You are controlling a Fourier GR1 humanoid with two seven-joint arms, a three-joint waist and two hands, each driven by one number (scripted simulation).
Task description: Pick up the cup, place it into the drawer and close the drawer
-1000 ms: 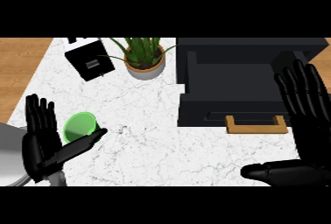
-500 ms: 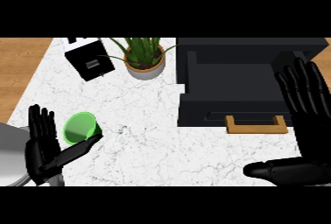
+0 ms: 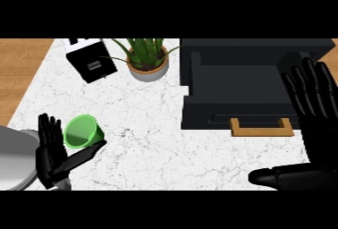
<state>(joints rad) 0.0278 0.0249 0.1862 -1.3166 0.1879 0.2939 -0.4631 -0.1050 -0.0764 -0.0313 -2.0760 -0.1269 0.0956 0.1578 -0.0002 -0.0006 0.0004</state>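
A green cup stands upright on the white marble counter at the lower left, its mouth facing the view. My left hand is just left of it, open, fingers straight up and thumb reaching under the cup's lower right side. The black drawer unit stands at the upper right with its drawer pulled open and a wooden handle at the front. My right hand is open at the right edge, fingers up, partly covering the drawer's right side; its thumb points left low down.
A potted plant stands at the back centre, left of the drawer unit. A black box lies tilted at the back left. A grey round object sits at the left edge behind my left hand. Wooden floor shows beyond the counter's left edge.
My left hand has dropped lower and slid a little right, uncovering more of the green cup. The right hand has hardly moved.
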